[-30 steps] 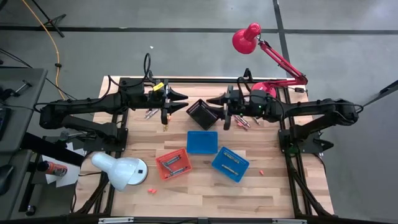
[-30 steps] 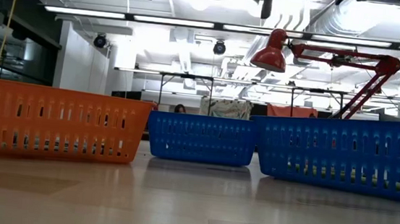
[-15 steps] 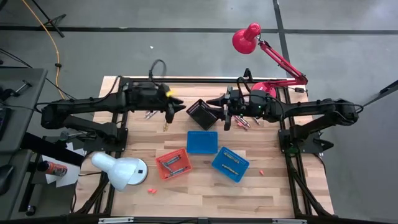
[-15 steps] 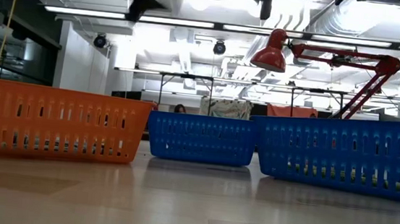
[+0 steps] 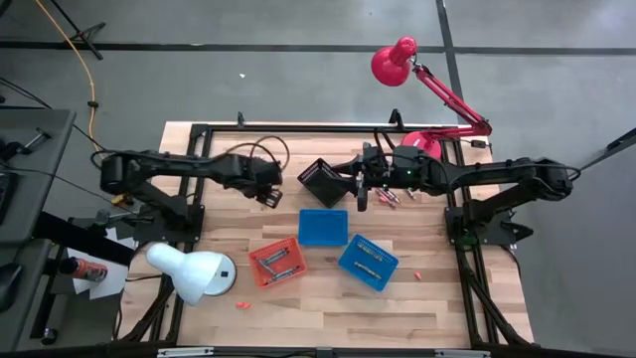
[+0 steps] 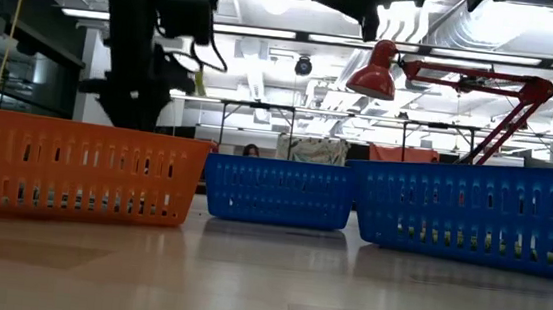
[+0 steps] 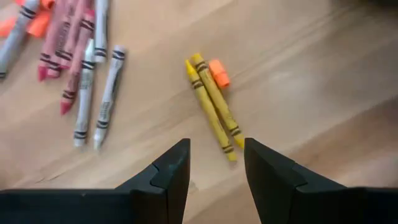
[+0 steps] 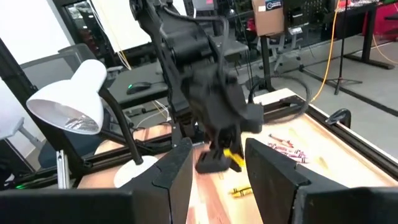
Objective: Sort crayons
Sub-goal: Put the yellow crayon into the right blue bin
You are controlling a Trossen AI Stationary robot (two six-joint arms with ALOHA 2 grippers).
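Wooden planks make up the tabletop (image 5: 417, 298) in the high view, set on a grey floor; a red desk lamp (image 5: 395, 62) leans in over the far edge and a white lamp (image 5: 189, 270) stands at the near left corner. An orange basket (image 5: 277, 262) and two blue baskets (image 5: 324, 227) sit mid-table, with a black basket (image 5: 320, 179) behind them. The left gripper (image 5: 268, 189) points down at the board left of the black basket. The right gripper (image 5: 360, 185) hangs just right of that basket, above loose crayons (image 5: 390, 198).

From the low view, the orange basket (image 6: 75, 167) and the blue baskets (image 6: 278, 190) line up across pale wood, with a bright room of ceiling lights behind. The left arm (image 6: 135, 52) comes down behind the orange basket.

Seen from the left wrist, the left gripper (image 7: 216, 163) hovers with its fingers (image 7: 168, 171) parted and nothing between them. Two yellow crayons (image 7: 214, 106) lie side by side on the wood just past the fingertips, an orange stub (image 7: 219, 73) touching their far end. A cluster of grey, pink and red crayons (image 7: 74, 68) lies well off to one side.

In the right wrist view, the right gripper (image 8: 216, 163) is open and empty, facing the left arm (image 8: 199, 81); yellow crayons (image 8: 241, 191) lie on the board beneath that arm.
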